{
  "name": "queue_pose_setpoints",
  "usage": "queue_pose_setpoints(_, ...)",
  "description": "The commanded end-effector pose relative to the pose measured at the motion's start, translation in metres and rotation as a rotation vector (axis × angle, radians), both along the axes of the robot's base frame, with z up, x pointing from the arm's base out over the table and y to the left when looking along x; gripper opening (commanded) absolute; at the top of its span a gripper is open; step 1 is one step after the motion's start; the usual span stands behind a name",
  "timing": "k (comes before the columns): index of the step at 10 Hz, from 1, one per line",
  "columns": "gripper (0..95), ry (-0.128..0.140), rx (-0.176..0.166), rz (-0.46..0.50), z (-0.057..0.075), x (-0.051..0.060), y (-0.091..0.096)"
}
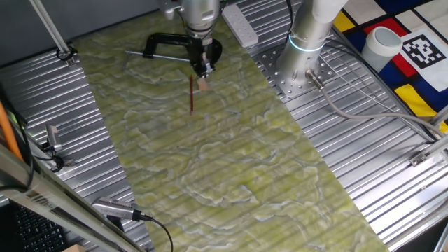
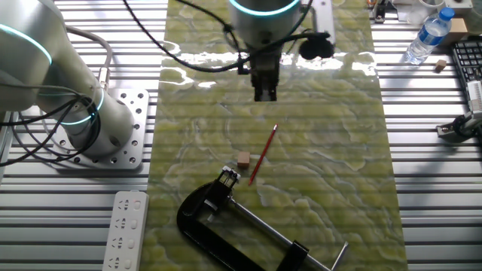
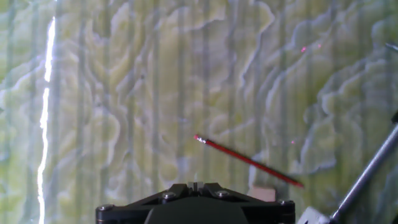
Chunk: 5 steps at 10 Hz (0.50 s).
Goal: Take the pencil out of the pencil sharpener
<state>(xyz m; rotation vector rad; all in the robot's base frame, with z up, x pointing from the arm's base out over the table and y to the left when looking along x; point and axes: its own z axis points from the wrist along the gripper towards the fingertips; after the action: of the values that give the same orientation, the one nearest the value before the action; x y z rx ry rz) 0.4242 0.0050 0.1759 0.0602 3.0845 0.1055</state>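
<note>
From the hand view, the thin dark red pencil lies flat on the green marbled mat just beside the tiny pinkish-tan block sharpener, apparently already out, while the metal two-finger gripper hovers apart, holding nothing, opening unclear.

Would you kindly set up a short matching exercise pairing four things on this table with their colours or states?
Things:
1. thin pencil
2. tiny block-shaped pencil sharpener
3. metal screw clamp
4. two-finger gripper

Descriptions:
A. pinkish-tan, lying apart from the pencil
B. black frame with a long grey rod
C. dark red, lying flat on the green mat
D. raised above the mat, holding nothing

Pairs: 1-C, 2-A, 3-B, 4-D
</note>
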Motion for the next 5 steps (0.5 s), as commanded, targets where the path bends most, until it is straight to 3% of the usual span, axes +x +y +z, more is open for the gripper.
queue_pose_setpoints(1,0.0,-0.012,-0.003,0.006,-0.012,0.014,0.001)
queue_pose_setpoints(3,0.0,-0.011,-0.006,0.017,-0.017,0.02,0.002)
queue_pose_setpoints(5,0.0,-0.016,-0.011,0.032,-0.037,0.027,0.0)
